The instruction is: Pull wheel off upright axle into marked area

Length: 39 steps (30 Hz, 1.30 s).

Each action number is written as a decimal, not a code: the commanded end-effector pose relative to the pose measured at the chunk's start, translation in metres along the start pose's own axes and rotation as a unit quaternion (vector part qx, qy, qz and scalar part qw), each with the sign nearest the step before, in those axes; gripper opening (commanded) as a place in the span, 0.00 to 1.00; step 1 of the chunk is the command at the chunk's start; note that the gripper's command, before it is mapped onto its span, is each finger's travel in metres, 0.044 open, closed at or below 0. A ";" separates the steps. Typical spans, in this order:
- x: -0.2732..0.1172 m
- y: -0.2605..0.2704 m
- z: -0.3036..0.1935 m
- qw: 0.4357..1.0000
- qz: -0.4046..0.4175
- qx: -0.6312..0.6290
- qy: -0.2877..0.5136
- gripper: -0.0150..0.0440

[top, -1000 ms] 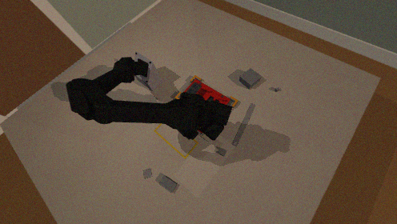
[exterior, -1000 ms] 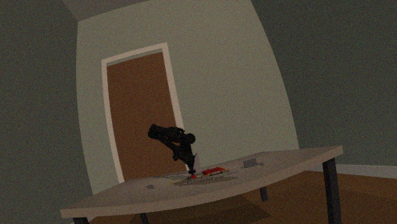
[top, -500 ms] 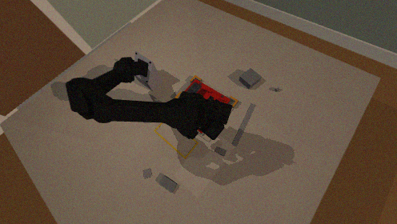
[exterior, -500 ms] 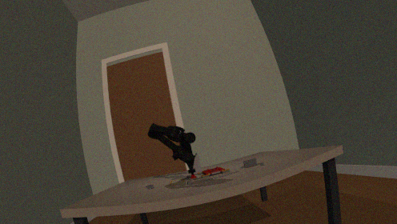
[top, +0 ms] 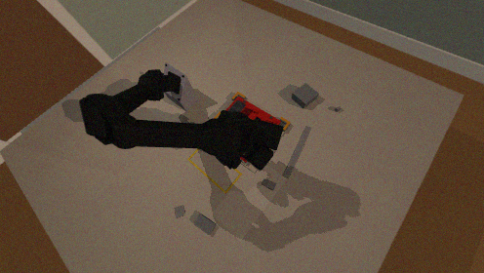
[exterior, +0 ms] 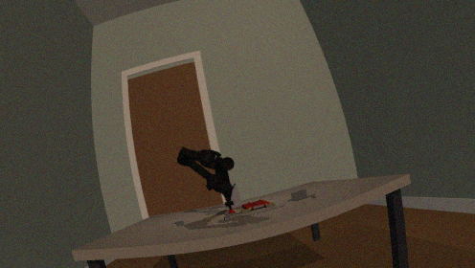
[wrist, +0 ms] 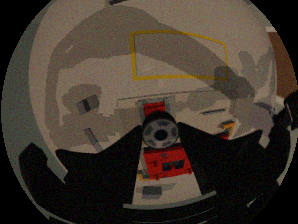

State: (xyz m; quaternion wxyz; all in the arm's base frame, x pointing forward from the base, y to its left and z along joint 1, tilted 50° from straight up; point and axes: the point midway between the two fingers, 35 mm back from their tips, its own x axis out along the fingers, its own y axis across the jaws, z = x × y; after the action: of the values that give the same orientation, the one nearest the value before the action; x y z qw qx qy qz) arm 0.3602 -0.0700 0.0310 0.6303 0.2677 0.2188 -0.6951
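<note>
My gripper [wrist: 159, 127] [exterior: 230, 205] is shut on the wheel [wrist: 160, 139], a black tyre with a grey spoked rim and a dark centre. The wheel is hidden in the top view. A small red block [wrist: 154, 107] [exterior: 231, 211] is partly visible behind and below the wheel; it looks like the axle's base. The axle itself is hidden, so I cannot tell whether the wheel is on it or clear of it. The marked area is a yellow outline [top: 207, 175] [wrist: 133, 57] on the table, beyond the red block in the wrist view and not under the fingers.
A larger red part [top: 259, 115] [exterior: 256, 206] [wrist: 167, 162] with orange corners lies beside the gripper. A grey block [top: 304, 95] [exterior: 299, 194], a flat bar [top: 298, 150] and small grey blocks [top: 203, 222] [top: 268, 184] lie around. A pale plate [top: 177, 87] stands near the arm.
</note>
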 end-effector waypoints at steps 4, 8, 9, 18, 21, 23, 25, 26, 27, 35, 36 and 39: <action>-0.007 0.001 0.000 1.000 0.005 -0.001 0.003 0.25; -0.009 0.000 0.000 1.000 0.005 -0.001 0.003 0.25; -0.009 0.000 0.000 1.000 0.005 -0.001 0.003 0.25; -0.012 0.000 0.000 1.000 0.005 -0.001 0.002 0.25; -0.013 0.000 0.000 1.000 0.006 -0.001 0.002 0.25; -0.013 0.000 0.000 1.000 0.006 -0.001 0.002 0.25; -0.014 0.000 0.000 1.000 0.006 -0.001 0.002 0.25; -0.014 0.000 0.000 1.000 0.006 -0.002 0.002 0.25; -0.015 0.000 0.000 1.000 0.006 -0.002 0.002 0.25; -0.019 0.000 -0.001 1.000 0.006 -0.002 0.002 0.25; -0.022 0.000 -0.001 1.000 0.006 -0.002 0.002 0.25; -0.037 -0.001 -0.001 1.000 0.006 -0.002 0.003 0.25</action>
State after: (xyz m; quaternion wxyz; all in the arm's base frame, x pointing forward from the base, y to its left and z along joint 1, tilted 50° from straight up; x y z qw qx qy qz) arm 0.3581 -0.0531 0.0447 0.6312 0.2628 0.2225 -0.6949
